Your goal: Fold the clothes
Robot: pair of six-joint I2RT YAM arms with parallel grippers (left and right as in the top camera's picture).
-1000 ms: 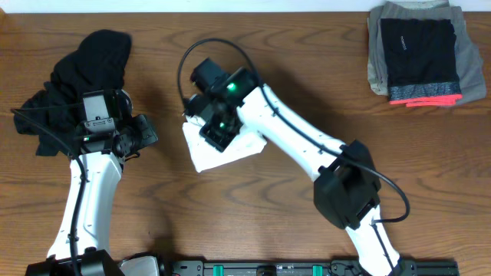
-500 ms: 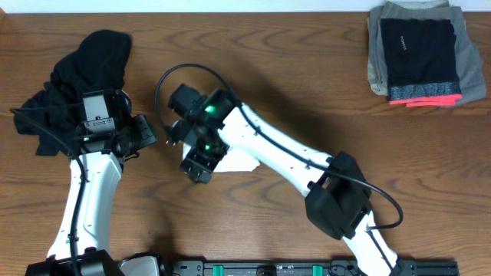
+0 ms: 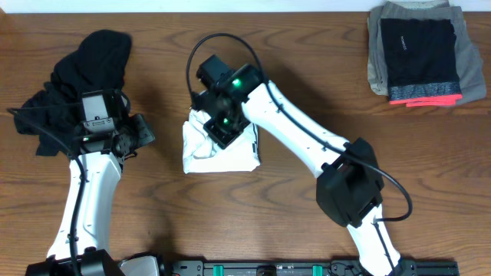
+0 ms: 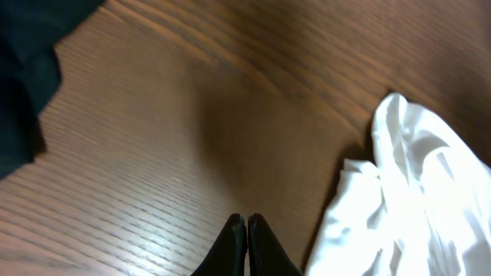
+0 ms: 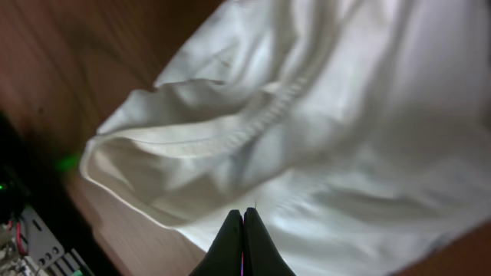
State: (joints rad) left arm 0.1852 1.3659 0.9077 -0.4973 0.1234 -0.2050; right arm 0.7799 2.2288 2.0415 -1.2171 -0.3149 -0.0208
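While one pile of clothes sits neatly folded at about 2 o'clock on the table, the job is not done. That pile has grey things at the bottom and a black one with a pink edge on top.

The white T-shirt lies near the middle of the table, a little toward 9 o'clock. It is folded down into a small, almost square bundle. It is not tidy, though. Its edges are bumpy, and its 11 o'clock corner puffs up in soft, loose folds. The right wrist view shows a ribbed hem curling over a baggy flap. I think it needs a bit of smoothing before it can join the pile.

The black garment is a crumpled heap at about 10 o'clock. It is not folded at all, so that looks like the big part left to do. I would say the task is around halfway.

The right tool hangs just over the top part of the white T-shirt. Its two fingers are pressed together, and I see no cloth between them. The left tool is between the black heap and the white bundle, well above the bare wood. Its fingers are together too, and it holds nothing.
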